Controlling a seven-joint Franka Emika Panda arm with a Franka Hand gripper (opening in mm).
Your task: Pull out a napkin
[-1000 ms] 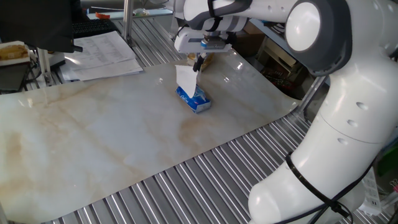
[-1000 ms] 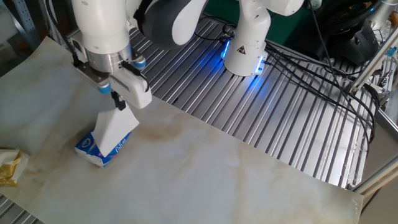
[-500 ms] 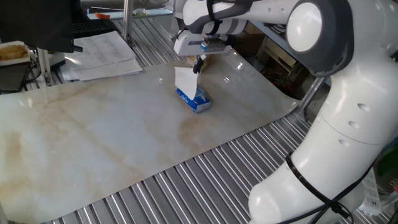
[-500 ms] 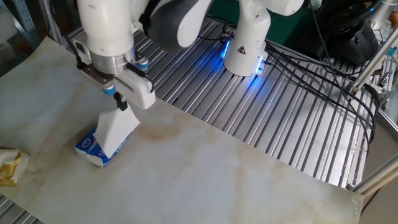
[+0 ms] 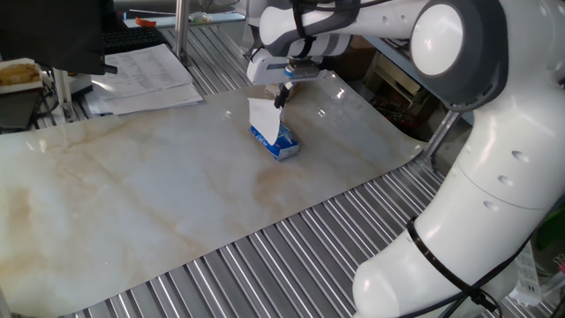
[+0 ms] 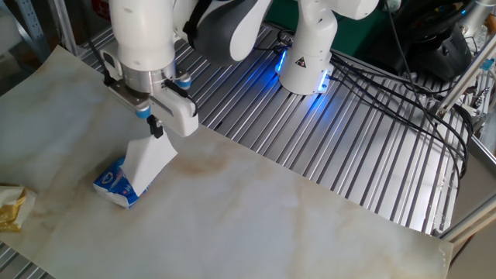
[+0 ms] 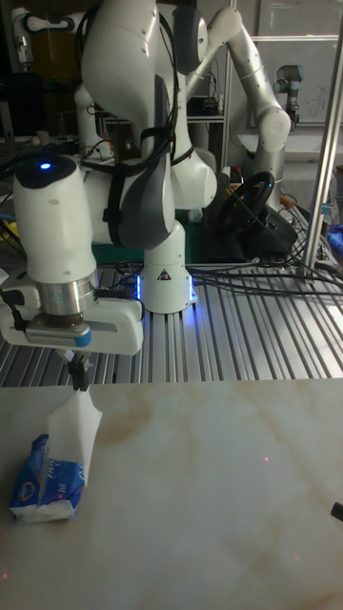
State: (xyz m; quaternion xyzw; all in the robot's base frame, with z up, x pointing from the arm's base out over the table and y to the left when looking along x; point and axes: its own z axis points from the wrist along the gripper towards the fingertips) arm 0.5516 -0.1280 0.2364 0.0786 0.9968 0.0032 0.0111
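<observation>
The blue-and-white tissue pack (image 5: 276, 142) (image 6: 115, 183) (image 7: 47, 479) lies on the marble-patterned sheet. A white napkin (image 5: 263, 115) (image 6: 149, 160) (image 7: 74, 426) stands stretched up out of its top, lower end still in the pack. My gripper (image 5: 282, 94) (image 6: 156, 129) (image 7: 78, 378) hangs just above the pack and is shut on the napkin's upper corner, holding it taut.
Printed paper sheets (image 5: 146, 75) lie at the back left beside a dark monitor. A yellowish crumpled thing (image 6: 12, 208) sits at the sheet's left edge. Ribbed metal table (image 5: 291, 256) surrounds the sheet. Cables and a second robot base (image 6: 306, 62) stand behind.
The gripper has barely drifted sideways, drawing the napkin no further out of the pack. The pack has stayed put.
</observation>
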